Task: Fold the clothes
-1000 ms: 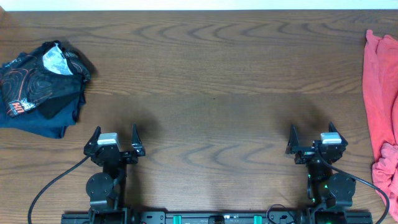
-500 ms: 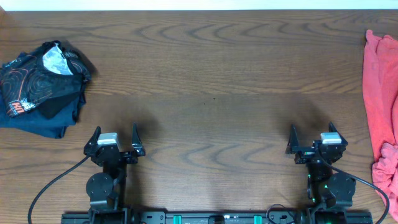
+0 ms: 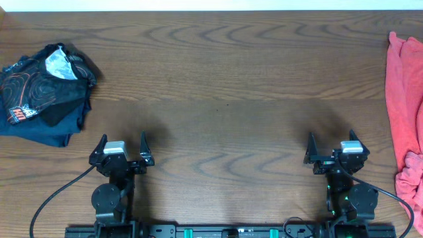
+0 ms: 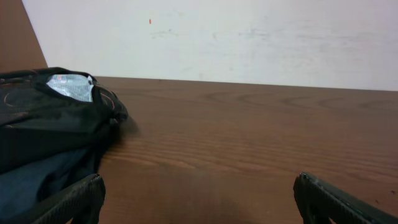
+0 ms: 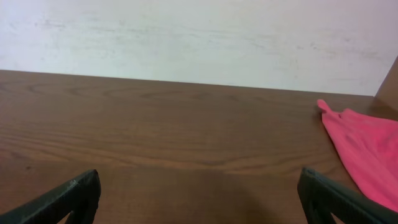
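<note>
table (image 3: 225,73): dark brown wood grain, fills the overhead view; one garment lies at each end, bare wood between them
wall (image 4: 249,37): pale and scuffed, rises behind the table's far edge in both wrist views
t-shirt (image 3: 404,106): coral red and crumpled, at the table's right edge, partly cut off by the frame; it runs from the far right corner toward the near side and is bunched at its lower end; well to the right of the right gripper, touched by neither gripper; the right wrist view shows a sizeable piece of it at the right
dark garment (image 3: 43,92): navy-black with a reddish swirl print, heaped at the far left of the table, apart from the left gripper and beyond it
left gripper (image 3: 122,140): near the table's front edge on the left, jaws spread wide, nothing between them; both fingers frame bare wood in its wrist view
right gripper (image 3: 332,137): near the front edge on the right, jaws likewise spread wide, gripping nothing, only bare wood between them
pale patch (image 3: 58,65): whitish lining showing at the top of the dark garment
</note>
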